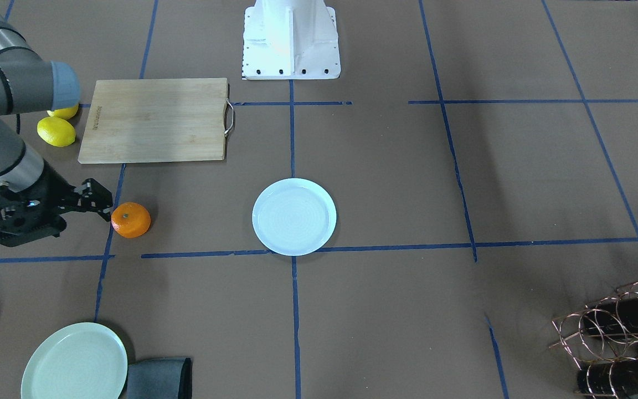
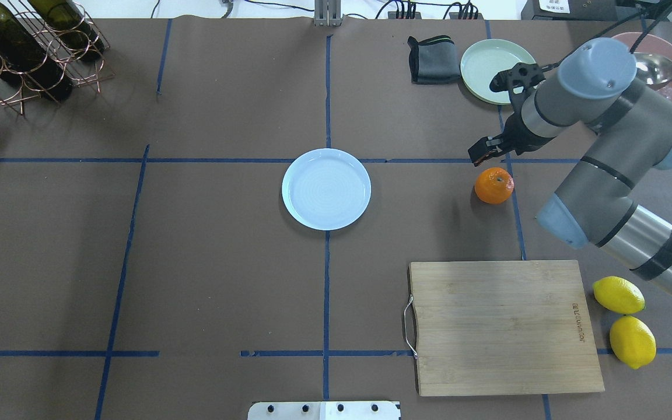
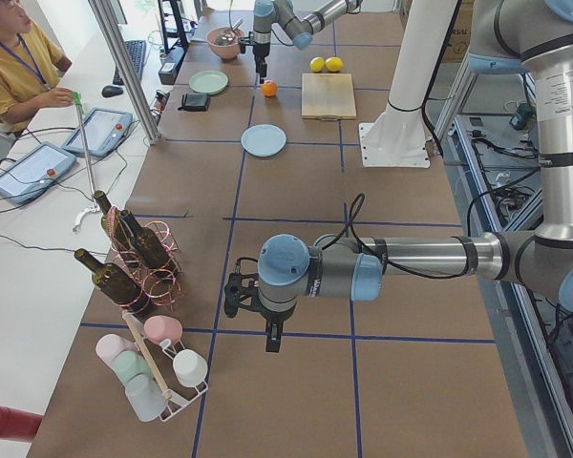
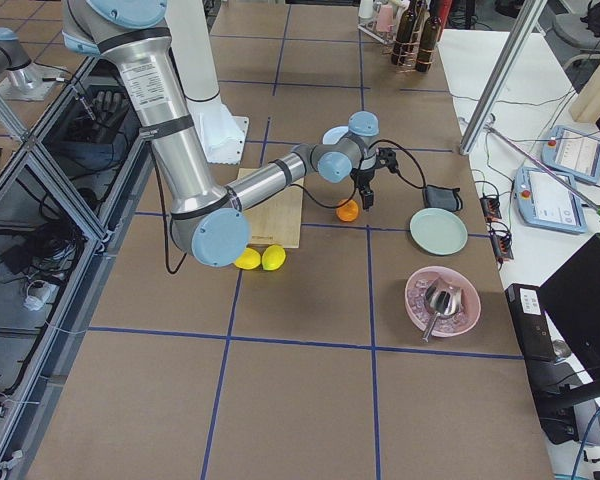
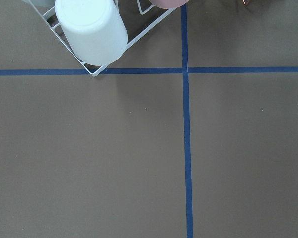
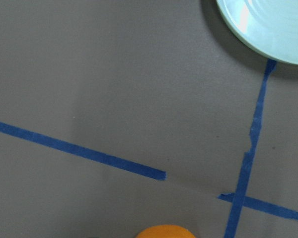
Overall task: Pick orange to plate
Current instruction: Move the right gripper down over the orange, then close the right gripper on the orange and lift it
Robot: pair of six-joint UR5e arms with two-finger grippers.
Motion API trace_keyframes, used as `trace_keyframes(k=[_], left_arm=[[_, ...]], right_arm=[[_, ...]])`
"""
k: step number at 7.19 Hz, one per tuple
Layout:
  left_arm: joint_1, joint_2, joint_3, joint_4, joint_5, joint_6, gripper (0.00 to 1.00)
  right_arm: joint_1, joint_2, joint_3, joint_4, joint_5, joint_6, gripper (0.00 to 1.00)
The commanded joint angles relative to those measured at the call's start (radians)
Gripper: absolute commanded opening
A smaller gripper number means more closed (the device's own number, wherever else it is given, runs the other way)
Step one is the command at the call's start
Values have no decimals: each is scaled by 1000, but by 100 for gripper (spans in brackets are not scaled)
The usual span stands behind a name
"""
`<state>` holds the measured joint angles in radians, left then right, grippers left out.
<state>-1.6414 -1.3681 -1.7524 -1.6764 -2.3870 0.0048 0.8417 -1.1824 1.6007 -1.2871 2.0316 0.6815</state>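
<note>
The orange (image 2: 494, 185) lies on the brown table to the right of the white plate (image 2: 326, 188), which is empty at the table's middle. My right gripper (image 2: 482, 153) hovers just beyond the orange, tilted down, a small gap away from it. In the front view the right gripper (image 1: 107, 203) shows two fingers apart, open, right beside the orange (image 1: 130, 220). The right wrist view catches only the orange's top (image 6: 164, 231) at its lower edge. My left gripper (image 3: 270, 339) hangs over bare table far from the plate (image 3: 264, 140); I cannot tell its state.
A wooden cutting board (image 2: 502, 326) and two lemons (image 2: 619, 294) lie nearer the robot than the orange. A pale green plate (image 2: 494, 70), grey cloth (image 2: 432, 58) and pink bowl (image 2: 662, 67) sit beyond it. A wine rack (image 2: 27, 52) stands far left, a cup rack (image 5: 92, 32) by the left gripper.
</note>
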Motion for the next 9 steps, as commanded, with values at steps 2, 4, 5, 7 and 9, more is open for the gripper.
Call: trace_keyframes(k=[2, 4, 5, 7, 9], left_arm=[[0, 1, 2, -2, -1, 0, 100], [0, 6, -2, -2, -1, 1, 100], [0, 6, -2, -2, -1, 1, 100], [0, 6, -2, -2, -1, 1, 100], [0, 6, -4, -2, -1, 1, 100]], right_arm=[[-33, -14, -10, 6, -44, -2, 100], [-38, -16, -43, 9, -51, -3, 100], [-53, -17, -45, 9, -53, -3, 100], [-73, -19, -53, 9, -59, 1, 100], [-75, -17, -51, 9, -54, 0, 79]])
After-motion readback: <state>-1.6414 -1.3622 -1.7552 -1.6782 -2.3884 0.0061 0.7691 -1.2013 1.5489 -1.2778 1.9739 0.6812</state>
